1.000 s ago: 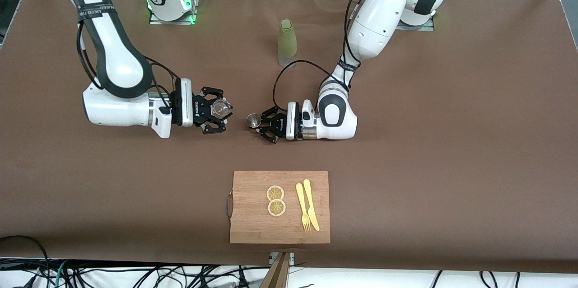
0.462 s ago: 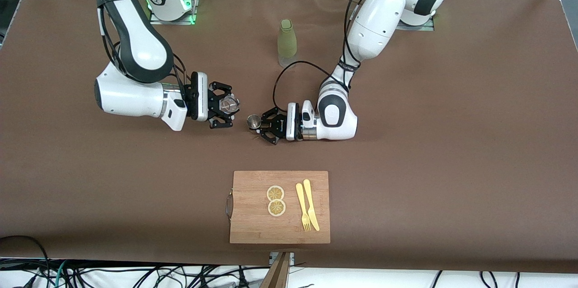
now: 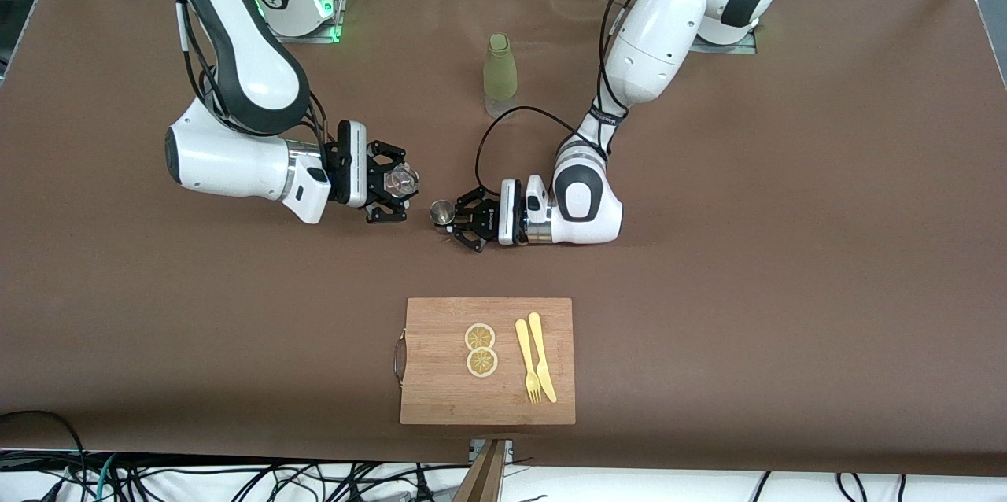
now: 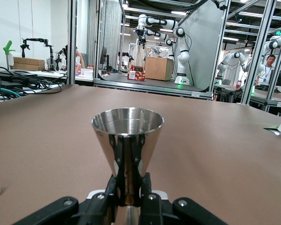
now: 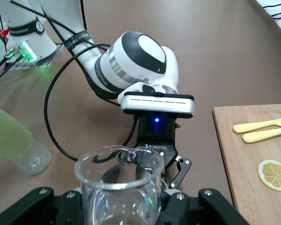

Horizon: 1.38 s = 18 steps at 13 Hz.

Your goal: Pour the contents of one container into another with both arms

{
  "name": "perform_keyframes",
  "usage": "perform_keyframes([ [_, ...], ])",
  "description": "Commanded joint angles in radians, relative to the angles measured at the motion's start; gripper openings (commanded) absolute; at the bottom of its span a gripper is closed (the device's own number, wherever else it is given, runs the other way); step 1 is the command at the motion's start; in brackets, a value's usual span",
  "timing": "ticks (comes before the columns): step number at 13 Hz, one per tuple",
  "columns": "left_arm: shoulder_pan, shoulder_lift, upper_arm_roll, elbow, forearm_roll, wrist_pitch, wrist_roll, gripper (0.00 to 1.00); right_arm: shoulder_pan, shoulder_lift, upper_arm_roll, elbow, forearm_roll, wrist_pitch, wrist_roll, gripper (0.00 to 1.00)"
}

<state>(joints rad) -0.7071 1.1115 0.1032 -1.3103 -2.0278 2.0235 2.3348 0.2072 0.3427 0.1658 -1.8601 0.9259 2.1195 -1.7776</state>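
While both claws are clamped shut on their loads, the right claw [image 3: 391, 186] carries the glass [image 3: 400, 182] just beside the jigger [image 3: 441, 212], toward the right arm's end of the counter. Left claw [image 3: 462, 220] holds the jigger upright, apparently slightly lower.

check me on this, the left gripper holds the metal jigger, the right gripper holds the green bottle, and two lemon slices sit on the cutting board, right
One slip: the right gripper holds the clear glass cup, as the right wrist view shows. The green bottle stands alone on the table. The left gripper does hold the metal jigger, and two lemon slices sit on the cutting board.
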Motion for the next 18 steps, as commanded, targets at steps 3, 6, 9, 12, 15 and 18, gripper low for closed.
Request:
perform_keyframes([
  [3, -0.011, 0.019, 0.007, 0.036, -0.022, 0.017, 0.015, 0.00, 0.015, -0.050, 0.003, -0.060, -0.047, 0.062, 0.033, 0.20],
  [6, -0.011, 0.019, 0.007, 0.036, -0.020, 0.017, 0.015, 0.00, 0.017, -0.067, 0.031, -0.076, -0.067, 0.091, 0.037, 0.20],
  [9, -0.011, 0.019, 0.007, 0.036, -0.020, 0.017, 0.015, 0.00, 0.018, -0.071, 0.032, -0.076, -0.117, 0.106, 0.076, 0.20],
  [12, -0.011, 0.019, 0.007, 0.036, -0.019, 0.017, 0.015, 0.00, 0.020, -0.077, 0.052, -0.070, -0.212, 0.126, 0.191, 0.20],
  [15, -0.011, 0.019, 0.010, 0.036, -0.019, 0.017, 0.015, 0.00, 0.023, -0.077, 0.060, -0.063, -0.223, 0.131, 0.220, 0.20],
  [18, -0.011, 0.019, 0.010, 0.036, -0.019, 0.017, 0.012, 0.00, 0.023, -0.077, 0.067, -0.062, -0.257, 0.140, 0.256, 0.20],
])
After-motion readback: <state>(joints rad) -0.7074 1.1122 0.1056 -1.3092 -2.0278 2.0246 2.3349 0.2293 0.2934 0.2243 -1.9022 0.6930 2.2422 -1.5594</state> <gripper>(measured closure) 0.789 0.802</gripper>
